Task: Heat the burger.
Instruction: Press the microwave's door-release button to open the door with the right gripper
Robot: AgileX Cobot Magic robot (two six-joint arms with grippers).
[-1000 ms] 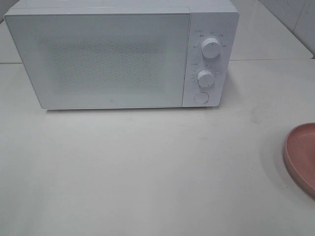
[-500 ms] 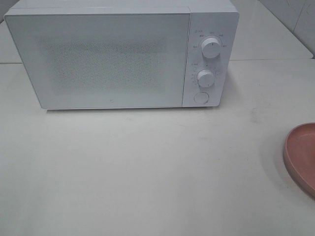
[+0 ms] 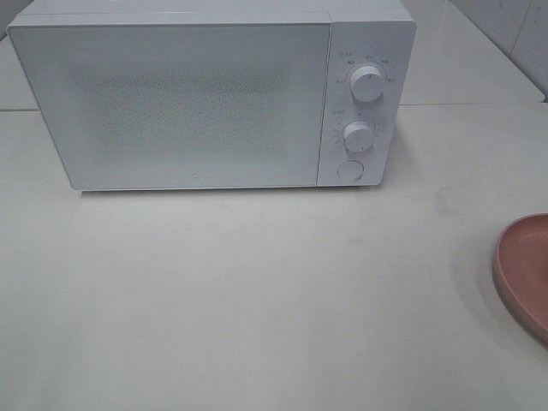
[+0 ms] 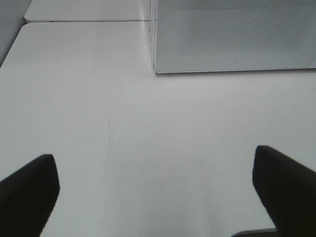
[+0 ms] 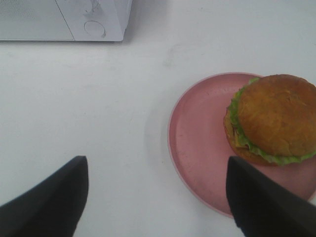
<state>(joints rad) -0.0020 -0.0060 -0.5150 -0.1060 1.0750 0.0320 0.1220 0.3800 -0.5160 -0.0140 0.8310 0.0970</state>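
Both sets spread, holding nothing: left fingers (image 4: 29,192) over bare tabletop (image 4: 148,123), right fingers (image 5: 49,197) near pink plate (image 5: 197,143). On it sits burger (image 5: 274,118), well right of microwave (image 3: 205,94), door shut. Open door first, then pinch bun sides low, gently. White tabletop, pale wall behind.

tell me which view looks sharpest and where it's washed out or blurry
exterior high: hazy and washed out, grainy speckle on the microwave door, faint soft shadow left of the plate; left wrist: table nearly blown white; right wrist: burger sharpest, dark fingers blurry
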